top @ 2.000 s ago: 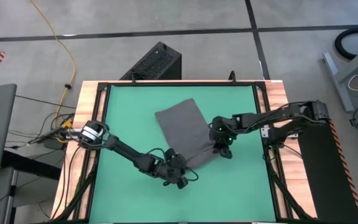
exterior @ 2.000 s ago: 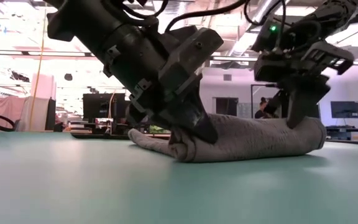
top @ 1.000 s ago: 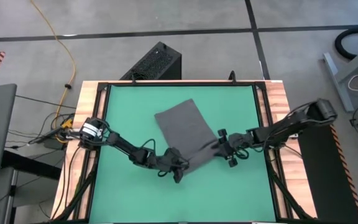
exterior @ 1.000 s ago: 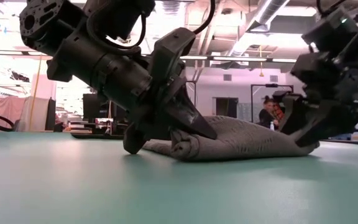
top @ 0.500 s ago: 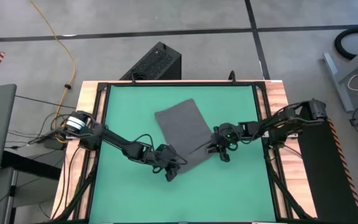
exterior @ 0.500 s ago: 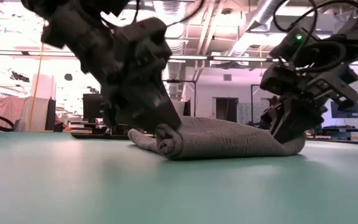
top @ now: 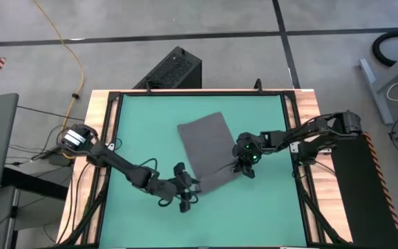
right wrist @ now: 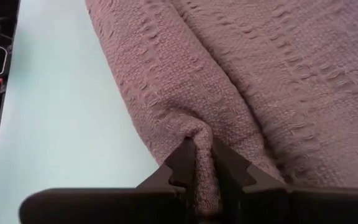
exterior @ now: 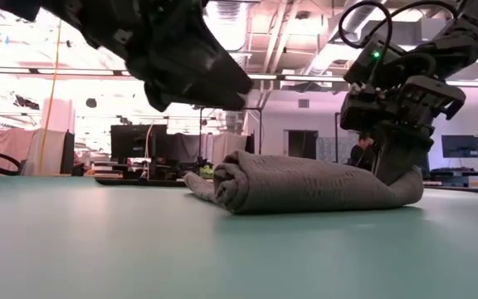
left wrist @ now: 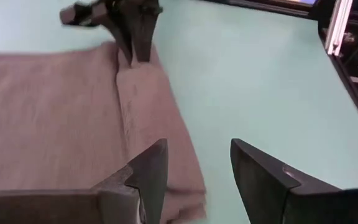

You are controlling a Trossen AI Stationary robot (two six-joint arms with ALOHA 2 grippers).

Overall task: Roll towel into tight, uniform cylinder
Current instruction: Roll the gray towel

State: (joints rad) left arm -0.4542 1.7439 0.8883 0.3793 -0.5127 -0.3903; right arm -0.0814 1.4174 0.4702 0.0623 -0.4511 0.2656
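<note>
The dark grey towel lies on the teal table, its near edge rolled into a short thick roll. My right gripper is shut on a pinched fold at the roll's right end, which the right wrist view shows between its fingers. My left gripper is open and empty, lifted above the table just off the roll's left end. In the left wrist view one finger hangs over the towel's edge and the other over bare table.
A black box stands on the floor beyond the table's far edge. A yellow cable runs at the far left. The wooden table frame borders the teal surface.
My left gripper has let go of the roll's left end, opened, and lifted a little to the left, away from the roll. My right gripper stays pinched on the right end.
</note>
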